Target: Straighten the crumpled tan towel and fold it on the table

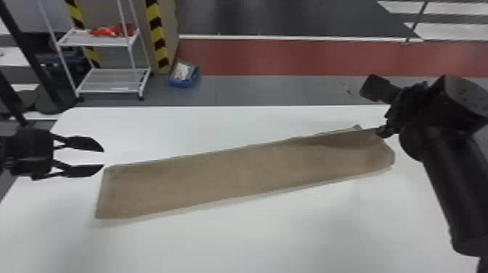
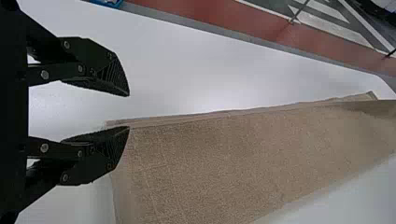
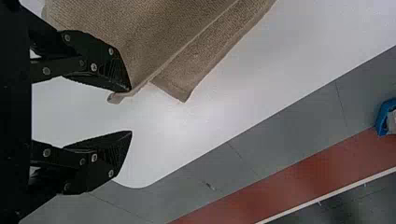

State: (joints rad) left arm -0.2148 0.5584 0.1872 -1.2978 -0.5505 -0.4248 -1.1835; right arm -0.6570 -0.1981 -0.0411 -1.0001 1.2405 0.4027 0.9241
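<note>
Towel of tan woven cloth (image 1: 232, 174) lies as a long strip across the smooth white tabletop (image 1: 254, 239), its right end nearer the far edge, layers uneven there. At that end's corner, the right black two-fingered end effector (image 3: 131, 111) has its fingers parted; the left end effector (image 1: 104, 158), likewise spread, is beside the opposite end. Squaring probably wants both layers pinched low, then eased outward along the strip.
</note>
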